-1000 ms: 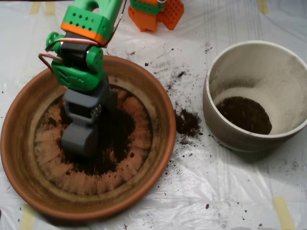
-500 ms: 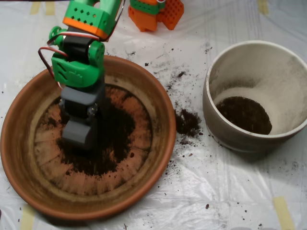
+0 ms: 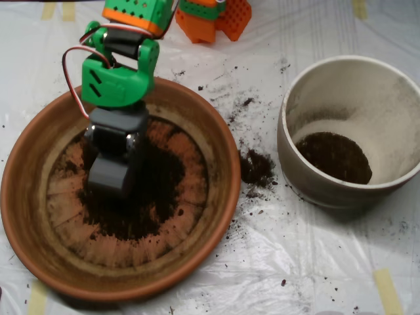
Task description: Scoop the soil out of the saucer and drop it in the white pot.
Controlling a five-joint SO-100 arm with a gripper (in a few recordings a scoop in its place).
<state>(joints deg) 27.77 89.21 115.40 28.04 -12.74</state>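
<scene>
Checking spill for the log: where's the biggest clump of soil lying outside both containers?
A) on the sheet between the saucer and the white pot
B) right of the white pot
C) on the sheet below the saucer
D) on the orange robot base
A: the spilled clump lies on the plastic sheet, in the gap between the saucer rim and the white pot.

The pincer is plain grey, on a bright green arm with orange parts. Under it the saucer is orange-brown terracotta, its floor ridged in radial lines inside a pale ring. The soil is dark brown-black. Right of the pincer, the white pot is dusty cream.
</scene>
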